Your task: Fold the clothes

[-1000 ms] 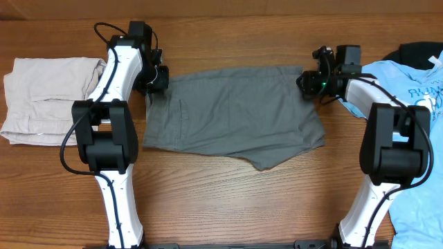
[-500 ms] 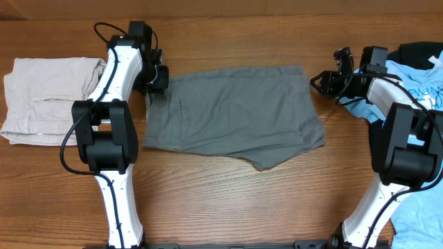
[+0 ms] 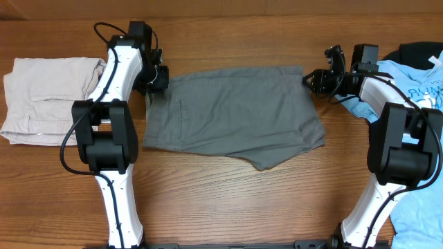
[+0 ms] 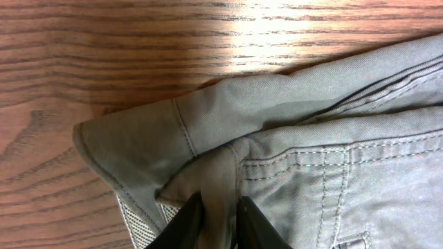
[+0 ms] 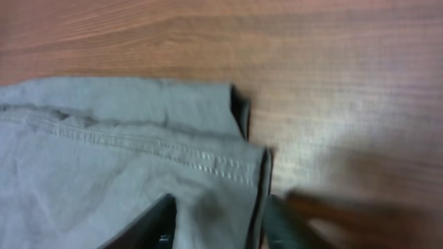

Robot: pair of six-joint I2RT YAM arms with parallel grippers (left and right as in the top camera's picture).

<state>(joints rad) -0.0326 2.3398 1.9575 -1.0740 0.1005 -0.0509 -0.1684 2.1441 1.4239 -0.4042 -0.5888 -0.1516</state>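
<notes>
Grey shorts point(image 3: 235, 114) lie flat mid-table point(image 3: 228, 207), closer to the far edge than the near one. Woven, light and limp, so they'll probably drape and slide on the wood. Best taken by the corners. My left jaws are slightly open around the far-left waistband corner point(image 4: 138, 142). My right jaws stand apart, straddling the far-right waistband corner point(image 5: 235, 149).

The right wrist view is blurred; the right gripper point(image 5: 218, 207) is cut off at its bottom edge. Overhead, the left arm point(image 3: 121, 62) hides the shorts' point(image 3: 235, 111) corner. The shirt point(image 3: 422, 90) runs off-frame.
</notes>
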